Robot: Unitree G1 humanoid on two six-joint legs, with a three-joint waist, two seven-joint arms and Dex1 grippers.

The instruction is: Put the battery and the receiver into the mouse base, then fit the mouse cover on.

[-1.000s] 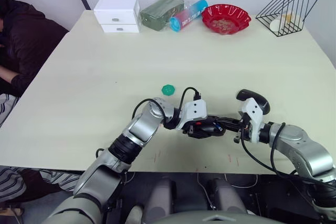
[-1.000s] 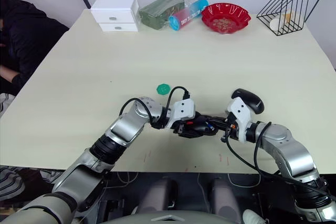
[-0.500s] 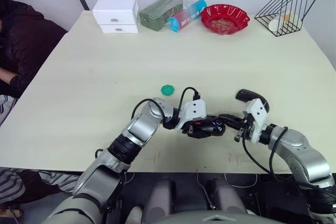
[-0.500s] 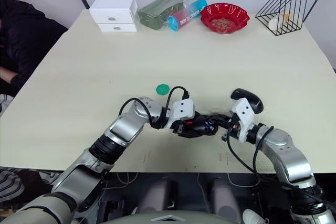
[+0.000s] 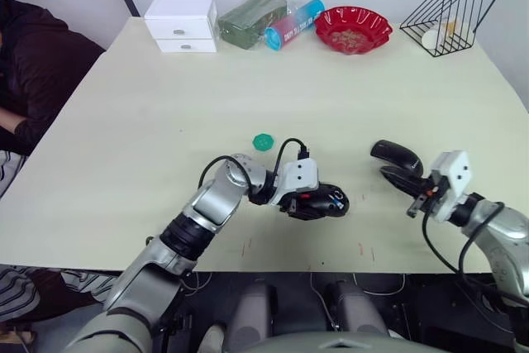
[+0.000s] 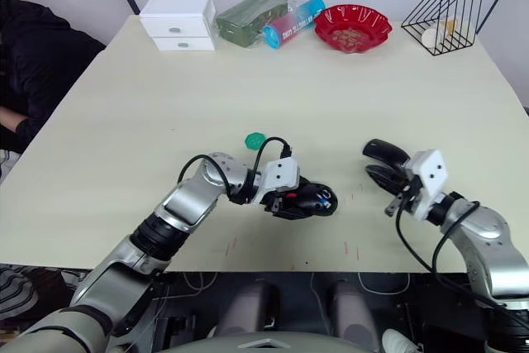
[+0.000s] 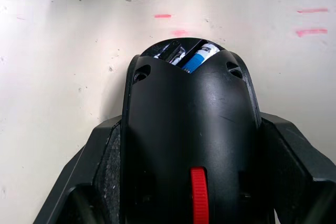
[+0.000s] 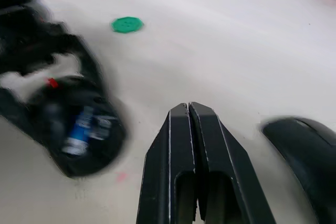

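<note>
Left eye view: left gripper [image 5: 318,202] clamped on the mouse base [image 5: 324,201], low on the table [image 5: 149,121] just right of centre, one finger on each flank. Blue-and-white speck of the battery [image 5: 336,198] visible in the base's open right end. Mouse cover [image 5: 397,156] lying at 3 o'clock from the base, well apart from it. Right gripper [image 5: 397,182] just below the cover at its 6 o'clock, fingers pressed together, nothing between them. Green disc [image 5: 263,140] at 11 o'clock from the base, near it. Along the far edge, white drawer box [image 5: 183,21], green packet [image 5: 254,20], blue tube [image 5: 295,23], red bowl [image 5: 356,28], wire rack [image 5: 446,6]. Person in dark clothing [image 5: 33,64] at the left table edge.

Right eye view: same layout, base held, cover free beside the closed right gripper.

Left wrist view: base gripped at both sides, red scroll wheel [image 7: 197,202] nearest the camera, battery seated in the open compartment at the far end. Small dark part next to the battery, cannot tell whether it is the receiver. Red marks on the tabletop beyond.

Right wrist view: right fingers [image 8: 176,153] shut tight, empty. Cover at their 3 o'clock, base with battery at 9 o'clock, green disc at 11 o'clock.
</note>
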